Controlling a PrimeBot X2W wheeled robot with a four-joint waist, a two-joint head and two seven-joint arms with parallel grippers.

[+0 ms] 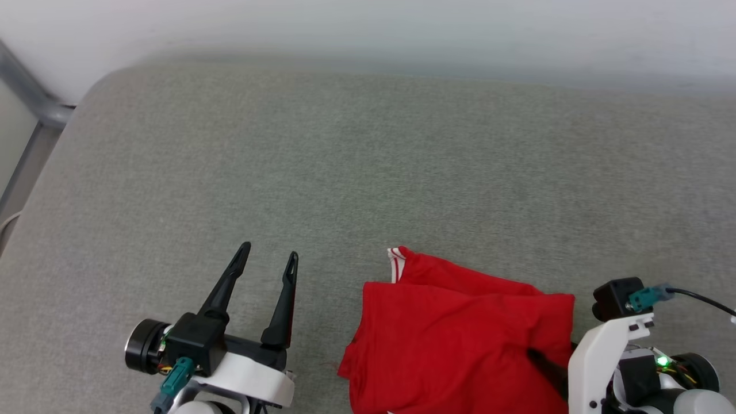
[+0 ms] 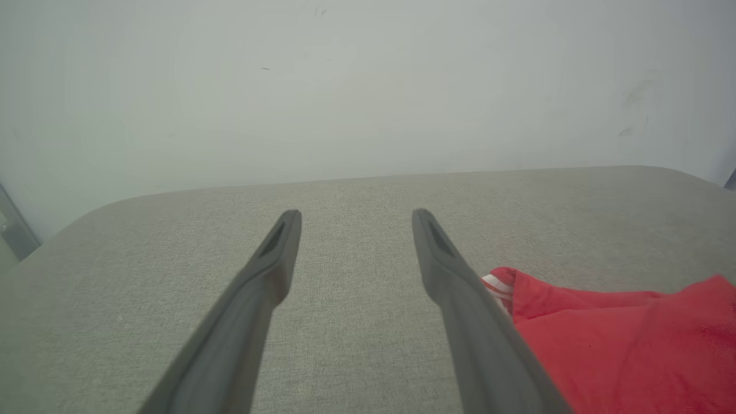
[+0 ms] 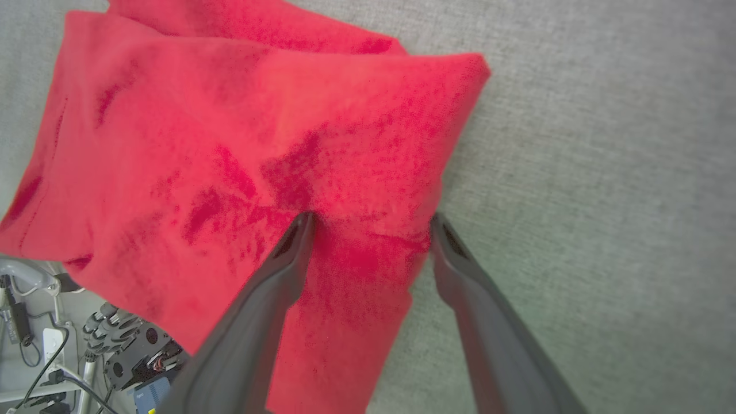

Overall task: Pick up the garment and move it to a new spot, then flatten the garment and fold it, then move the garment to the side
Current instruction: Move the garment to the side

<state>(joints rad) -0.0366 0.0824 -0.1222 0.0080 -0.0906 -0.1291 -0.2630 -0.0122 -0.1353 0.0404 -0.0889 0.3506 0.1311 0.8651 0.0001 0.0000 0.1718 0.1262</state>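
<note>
The garment is a red shirt lying folded into a rough rectangle at the near edge of the grey cushion, with a bit of red-and-white striped trim at its far left corner. My left gripper is open and empty, hovering just left of the garment; the left wrist view has it pointing at the back wall. My right gripper is open over the right edge of the garment, one finger on the cloth and the other at the cloth's border. One dark finger lies on the red fabric.
The grey cushion stretches far back to a pale wall. A metal frame stands past its left corner. Below the cushion's near edge, the right wrist view shows cables and equipment on the floor.
</note>
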